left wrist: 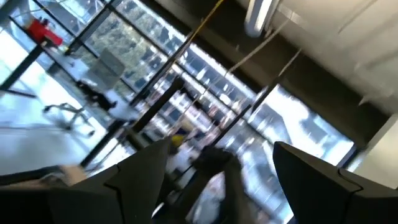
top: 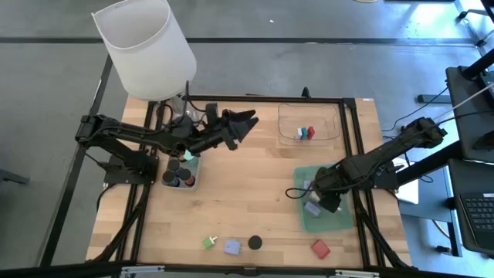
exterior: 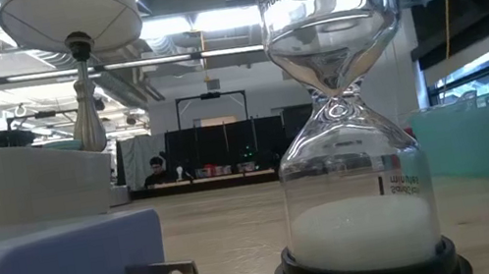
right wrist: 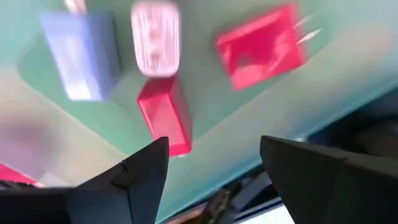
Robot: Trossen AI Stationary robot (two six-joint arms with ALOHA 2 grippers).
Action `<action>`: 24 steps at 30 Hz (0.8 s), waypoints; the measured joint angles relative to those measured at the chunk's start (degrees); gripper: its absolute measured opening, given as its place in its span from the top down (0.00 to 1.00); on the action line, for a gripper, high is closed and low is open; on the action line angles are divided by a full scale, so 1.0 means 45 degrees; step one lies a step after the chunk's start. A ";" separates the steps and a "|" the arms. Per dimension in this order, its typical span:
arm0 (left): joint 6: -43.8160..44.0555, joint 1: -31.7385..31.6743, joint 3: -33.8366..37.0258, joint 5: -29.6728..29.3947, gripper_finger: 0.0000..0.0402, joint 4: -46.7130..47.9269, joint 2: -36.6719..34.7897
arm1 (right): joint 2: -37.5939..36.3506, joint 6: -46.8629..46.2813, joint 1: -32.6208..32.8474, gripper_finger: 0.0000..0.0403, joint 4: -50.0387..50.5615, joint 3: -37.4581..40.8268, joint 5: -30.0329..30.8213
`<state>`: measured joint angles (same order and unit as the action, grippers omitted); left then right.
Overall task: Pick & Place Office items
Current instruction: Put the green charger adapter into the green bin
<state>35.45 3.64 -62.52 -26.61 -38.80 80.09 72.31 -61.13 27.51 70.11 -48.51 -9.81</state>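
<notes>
My right gripper (right wrist: 214, 140) hangs open, pointing down, over the translucent green tray (top: 341, 220) at the table's right. On the tray floor below it lie a red block (right wrist: 163, 115), a second red block with prongs (right wrist: 260, 46), a pink block (right wrist: 155, 38) and a lilac-blue block (right wrist: 81, 53); the fingers touch none of them. My left gripper (top: 247, 122) is raised over the middle of the table's far half, tilted upward, its fingers (left wrist: 149, 168) apart. A blurred dark shape shows between them; I cannot tell what it is.
Near the front edge lie a green bit (top: 210, 243), a lilac block (top: 231, 247), a black-topped hourglass (exterior: 349, 139) and a red block (top: 320, 249). A clear tray (top: 328, 116) with red and blue bits stands far right. A small tray (top: 194, 181) holds black caps; a white-shaded lamp (top: 147, 46) stands behind.
</notes>
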 joint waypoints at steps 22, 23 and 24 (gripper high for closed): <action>0.1670 0.2137 0.0000 0.5612 0.28 0.5777 0.0000 | -0.0015 0.5419 0.0000 0.39 0.2335 -0.7439 0.7088; 0.2067 0.2455 0.0000 0.5766 0.28 0.6050 0.0000 | -0.0010 0.5612 0.0000 0.39 0.2335 -0.7445 0.7088; 0.2461 0.2789 0.0000 0.5853 0.28 0.6443 0.0000 | -0.0010 0.5783 0.0000 0.39 0.2335 -0.7445 0.7088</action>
<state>46.53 16.19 -62.52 -0.27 -9.80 80.09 72.27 -35.10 27.51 80.62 -82.02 22.09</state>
